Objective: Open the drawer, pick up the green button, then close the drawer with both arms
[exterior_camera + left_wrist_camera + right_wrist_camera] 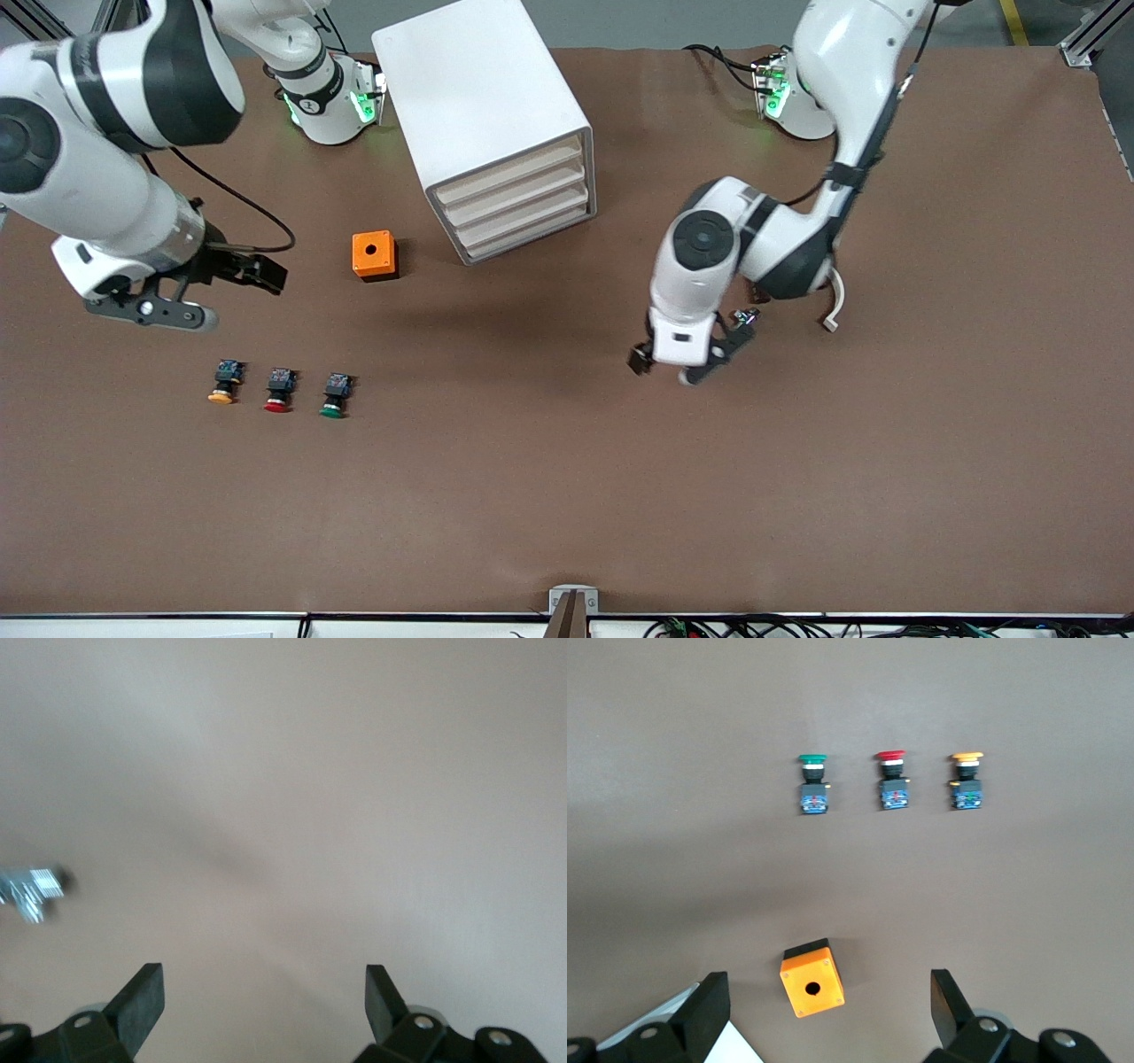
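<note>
The white cabinet (483, 97) stands between the two arm bases with all of its drawers shut. The drawer (524, 215) is third from the top. The green-capped button (335, 394) (812, 780) lies on the bare table, nearer to the front camera than the cabinet, toward the right arm's end. My right gripper (241, 297) (828, 997) hangs open and empty over the table above the row of buttons. My left gripper (666, 370) (264, 992) is open and empty over bare table, toward the left arm's end from the cabinet.
A red-capped button (280, 390) (891, 780) and a yellow-capped button (225, 382) (967, 780) lie in a row beside the green one. An orange box (375, 255) (811, 976) with a round hole sits beside the cabinet's front corner.
</note>
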You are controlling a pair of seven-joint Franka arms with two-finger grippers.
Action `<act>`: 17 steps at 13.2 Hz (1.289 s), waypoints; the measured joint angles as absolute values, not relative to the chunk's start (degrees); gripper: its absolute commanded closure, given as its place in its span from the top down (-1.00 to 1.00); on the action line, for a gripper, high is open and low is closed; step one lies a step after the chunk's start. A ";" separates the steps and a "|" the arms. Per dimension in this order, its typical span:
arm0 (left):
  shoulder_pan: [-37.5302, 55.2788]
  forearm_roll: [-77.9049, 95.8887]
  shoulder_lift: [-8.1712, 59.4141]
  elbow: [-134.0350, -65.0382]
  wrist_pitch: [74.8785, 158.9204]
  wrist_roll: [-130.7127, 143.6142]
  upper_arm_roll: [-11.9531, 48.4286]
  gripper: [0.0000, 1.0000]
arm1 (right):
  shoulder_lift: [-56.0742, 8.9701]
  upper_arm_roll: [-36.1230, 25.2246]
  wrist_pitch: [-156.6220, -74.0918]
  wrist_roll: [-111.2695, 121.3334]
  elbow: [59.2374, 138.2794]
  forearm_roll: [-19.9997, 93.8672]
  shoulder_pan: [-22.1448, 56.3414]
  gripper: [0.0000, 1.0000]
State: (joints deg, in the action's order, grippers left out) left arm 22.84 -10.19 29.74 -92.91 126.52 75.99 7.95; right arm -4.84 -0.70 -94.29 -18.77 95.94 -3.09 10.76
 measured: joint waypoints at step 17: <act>-0.48 -10.32 8.57 -89.78 106.33 45.35 8.08 1.00 | -2.87 -0.59 -87.55 -1.80 87.25 -2.61 -0.72 1.00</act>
State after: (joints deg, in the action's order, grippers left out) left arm -0.48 -10.32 8.57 -89.78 106.33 45.35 8.08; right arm -2.87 -0.59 -87.55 -1.80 87.25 -2.61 -0.72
